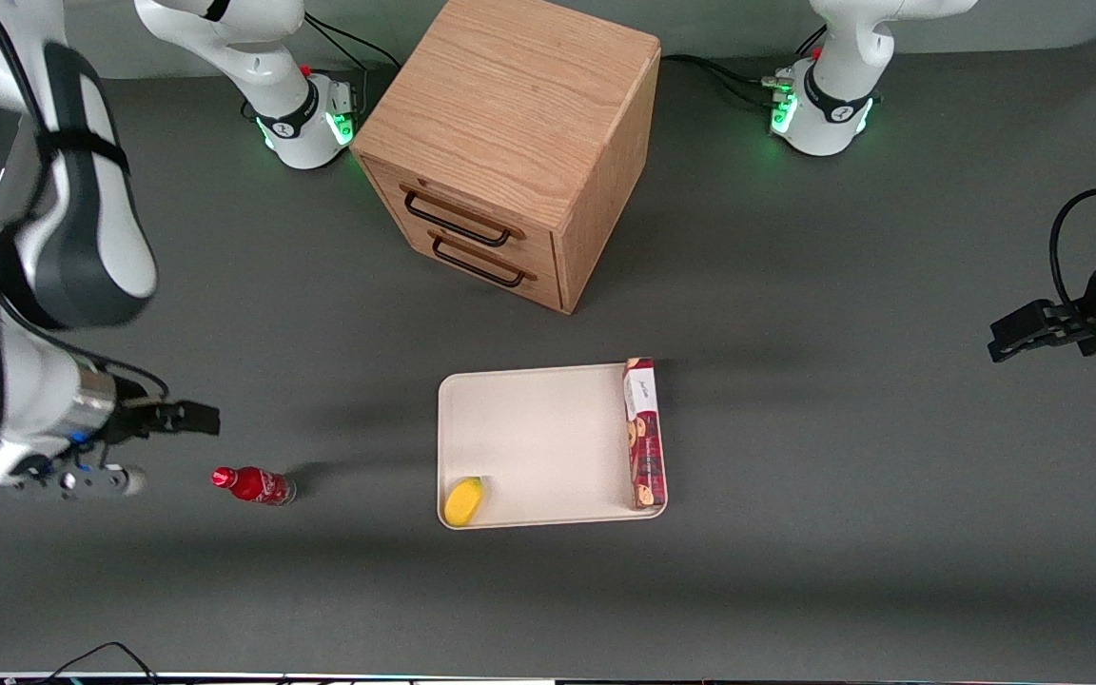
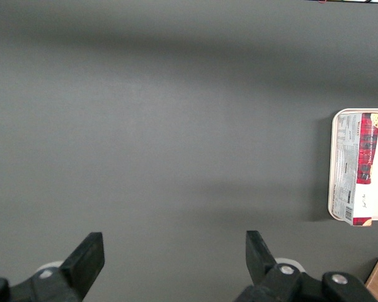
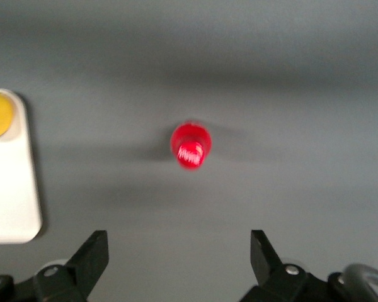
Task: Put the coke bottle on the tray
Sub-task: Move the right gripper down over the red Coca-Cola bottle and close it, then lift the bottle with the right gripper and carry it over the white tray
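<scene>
The coke bottle, small and red with a red cap, stands upright on the grey table, off the tray toward the working arm's end. In the right wrist view I look down on its cap. The cream-white tray lies flat near the table's middle; one end shows in the right wrist view. My gripper hovers above the table close to the bottle, not touching it. It is open and empty, with the bottle ahead of the fingers.
A yellow fruit lies in the tray's near corner, and a long red biscuit box lies along its edge toward the parked arm. A wooden drawer cabinet stands farther from the front camera than the tray.
</scene>
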You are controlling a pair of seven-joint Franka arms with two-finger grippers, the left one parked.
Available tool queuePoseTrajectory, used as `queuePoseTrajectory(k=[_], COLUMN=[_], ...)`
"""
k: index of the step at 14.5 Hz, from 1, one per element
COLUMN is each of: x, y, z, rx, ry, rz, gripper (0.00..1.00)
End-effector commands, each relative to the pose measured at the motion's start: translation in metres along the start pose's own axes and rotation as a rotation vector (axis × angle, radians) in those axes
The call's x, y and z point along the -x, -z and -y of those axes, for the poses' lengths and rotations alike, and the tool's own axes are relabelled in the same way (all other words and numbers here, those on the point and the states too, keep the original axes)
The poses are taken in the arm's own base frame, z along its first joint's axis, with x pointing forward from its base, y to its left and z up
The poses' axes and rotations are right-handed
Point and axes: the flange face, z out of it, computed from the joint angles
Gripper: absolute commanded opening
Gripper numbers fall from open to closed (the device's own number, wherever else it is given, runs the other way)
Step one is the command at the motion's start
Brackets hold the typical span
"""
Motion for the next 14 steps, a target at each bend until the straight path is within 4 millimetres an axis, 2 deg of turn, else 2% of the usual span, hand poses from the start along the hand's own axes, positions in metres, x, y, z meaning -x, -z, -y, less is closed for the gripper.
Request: queuePoseTrajectory(k=[1,7,9,10,11,14], x=[-0.019,-0.037,-0.035,-0.034,-0.034,-0.031], y=[-0.010,-0.076,-0.089,-0.092,-0.093,-0.093], z=[0.006,0.010,0.009,0.009,0.009,0.011], rx=[0.027,0.022,0.020,0.020,0.021,0.021], ry=[0.025,0.037,0.034,0.036,0.037,0.041], rz=[-0.053,-0.086,-0.080,-0.074,-0.072,-0.068], gripper=[1.00,1.00,1.00,0.96,0.89,0.42])
